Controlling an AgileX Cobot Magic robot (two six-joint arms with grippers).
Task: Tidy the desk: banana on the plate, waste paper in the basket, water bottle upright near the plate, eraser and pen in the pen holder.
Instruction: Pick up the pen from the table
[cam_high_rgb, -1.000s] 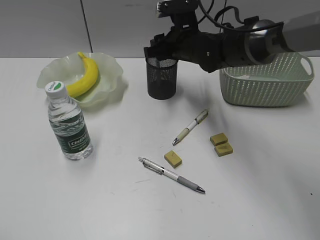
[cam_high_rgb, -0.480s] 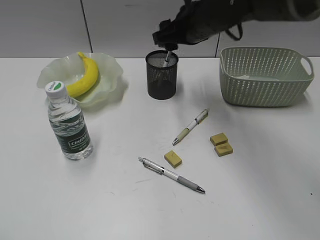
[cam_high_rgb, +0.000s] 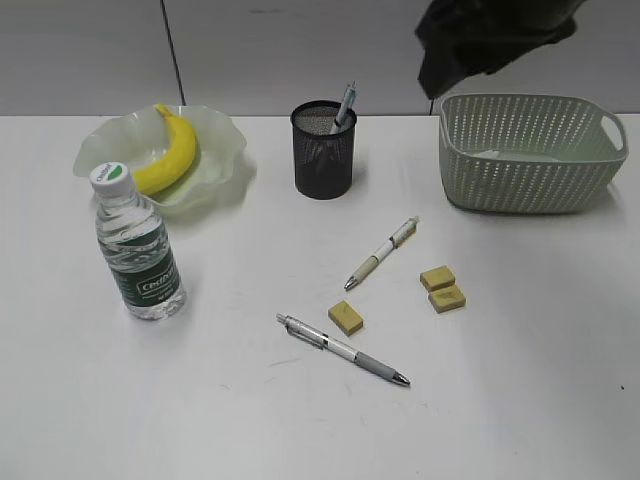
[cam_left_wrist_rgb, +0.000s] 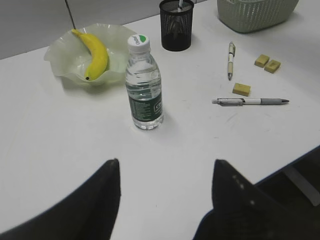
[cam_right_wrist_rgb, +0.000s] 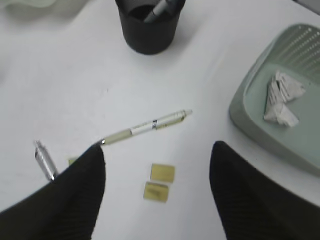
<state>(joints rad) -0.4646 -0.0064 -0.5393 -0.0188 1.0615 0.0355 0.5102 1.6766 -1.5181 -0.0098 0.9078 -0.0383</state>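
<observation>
The banana (cam_high_rgb: 172, 150) lies in the wavy-rimmed plate (cam_high_rgb: 225, 140). Beside the plate the water bottle (cam_high_rgb: 137, 250) stands upright. One pen (cam_high_rgb: 345, 103) leans inside the black mesh pen holder (cam_high_rgb: 323, 155). Two more pens (cam_high_rgb: 382, 252) (cam_high_rgb: 345, 350) lie on the desk with three erasers (cam_high_rgb: 346, 317) (cam_high_rgb: 437, 277) (cam_high_rgb: 447, 298). The waste paper (cam_right_wrist_rgb: 282, 97) rests in the basket (cam_high_rgb: 530, 165). My right gripper (cam_right_wrist_rgb: 157, 147) hangs open and empty high above the paired erasers (cam_right_wrist_rgb: 159, 182). My left gripper (cam_left_wrist_rgb: 167, 162) is open over bare desk, well short of the bottle (cam_left_wrist_rgb: 144, 82).
The right arm (cam_high_rgb: 490, 35) shows as a dark blur at the top, above the basket's left corner. The desk's near edge (cam_left_wrist_rgb: 280, 167) runs close to the left gripper's right finger.
The right gripper let the pen go into the pen holder and opened. It then rose and swung right, away from the holder. The left gripper stayed still.
</observation>
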